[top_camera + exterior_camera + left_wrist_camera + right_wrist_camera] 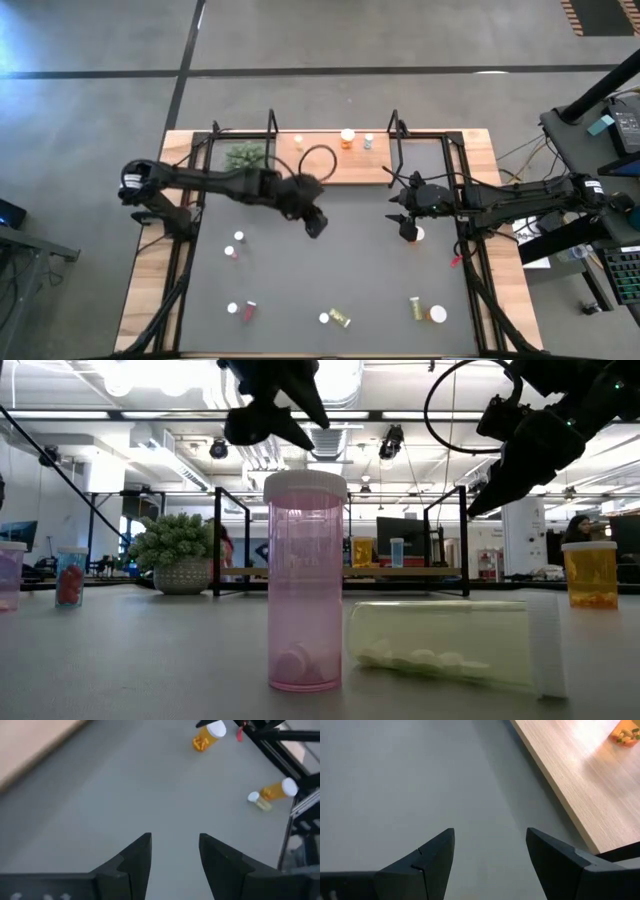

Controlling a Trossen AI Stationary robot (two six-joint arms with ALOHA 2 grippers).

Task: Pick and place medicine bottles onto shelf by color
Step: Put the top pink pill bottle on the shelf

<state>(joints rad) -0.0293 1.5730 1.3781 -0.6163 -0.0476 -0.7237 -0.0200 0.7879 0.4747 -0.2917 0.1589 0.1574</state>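
shelf (345,160): one wooden board, long axis running left-right along the mat's (330,270) far edge.
bottles on shelf: three in the high view, all upright – pale (298,141), orange (347,138), small blue-tinted (368,142).
bottles on mat: eight counted from above – two at left (235,246), two at front-left (242,309), one pink and one yellow-green front-centre, two front-right (426,311); one more sat under the right gripper.
orientation: in the low view, pink bottle (304,582) stood upright, cap up; yellow-green bottle (455,645) lay on its side, long axis left-right, cap to the right.
left gripper (315,224): above mat centre, fingers apart, nothing between them.
right gripper (408,228): over mat near shelf's right end, fingers apart, empty.
plant (243,155): one, at the shelf's left end.
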